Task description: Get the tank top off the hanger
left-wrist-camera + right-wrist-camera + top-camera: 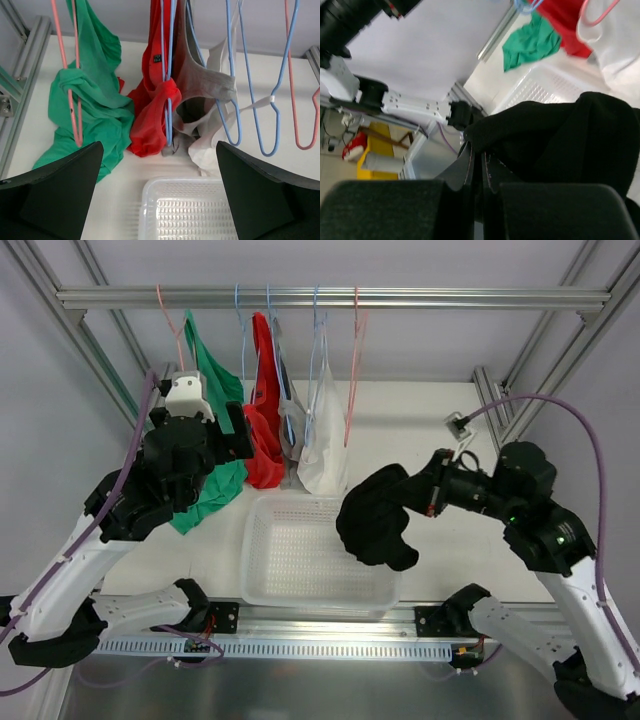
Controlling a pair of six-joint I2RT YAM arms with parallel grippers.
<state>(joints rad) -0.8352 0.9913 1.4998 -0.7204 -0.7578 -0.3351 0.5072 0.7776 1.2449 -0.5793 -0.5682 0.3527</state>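
The black tank top (378,520) hangs bunched from my right gripper (428,495), just above the right end of the white basket (252,540). In the right wrist view the jaws (479,155) are shut on a fold of the tank top (560,135). The thin pink hanger (353,370) hangs bare on the rod at the right of the row, also seen in the left wrist view (300,125). My left gripper (225,435) is open in front of the green top (215,490), its fingers (65,190) wide apart with nothing between them.
On the rod hang a green top on a pink hanger (170,330), a red top (262,440) and grey and white garments (322,450) on light-blue hangers (232,100). Frame posts stand at both back corners.
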